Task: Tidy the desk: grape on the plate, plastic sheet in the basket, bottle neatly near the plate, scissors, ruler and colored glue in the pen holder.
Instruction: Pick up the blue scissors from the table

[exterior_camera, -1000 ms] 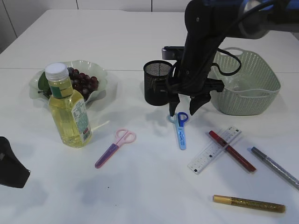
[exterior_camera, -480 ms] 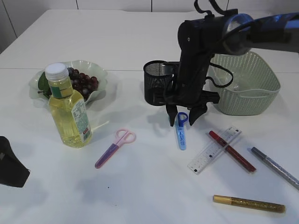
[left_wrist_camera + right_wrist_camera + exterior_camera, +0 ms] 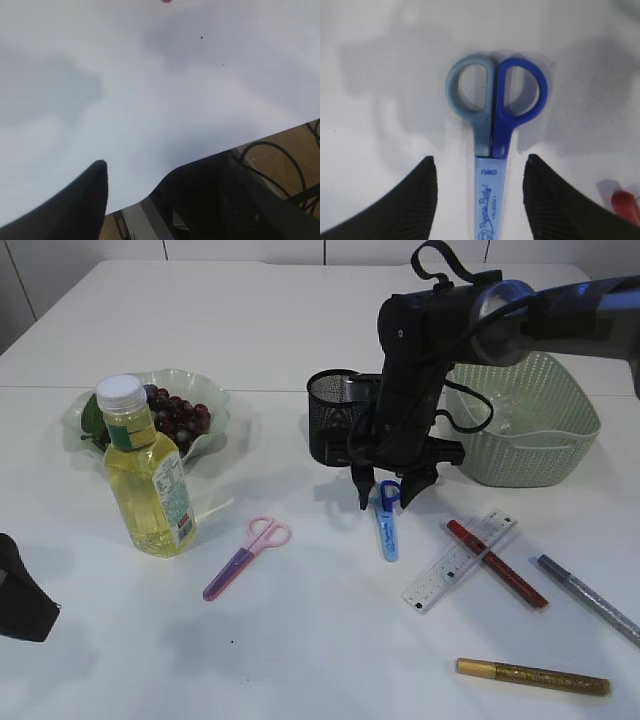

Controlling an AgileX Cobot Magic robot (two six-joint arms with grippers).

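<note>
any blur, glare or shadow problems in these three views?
Exterior view: sharp, soft even light, faint shadows under the right gripper and bottle. Right wrist view: blue scissors mildly soft, print legible, broad grey shadows on the table. Left wrist view: nearly featureless table, left gripper's fingers dark and blurred at the bottom edge. No glare.

Right hand (image 3: 392, 493) hangs low, fingers spread (left hand (image 3: 25, 595) idle).

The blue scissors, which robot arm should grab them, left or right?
The right one, probably. The right gripper hangs open right over the blue scissors, one finger on each side. The left gripper sits far away by the table's near-left edge.
</note>
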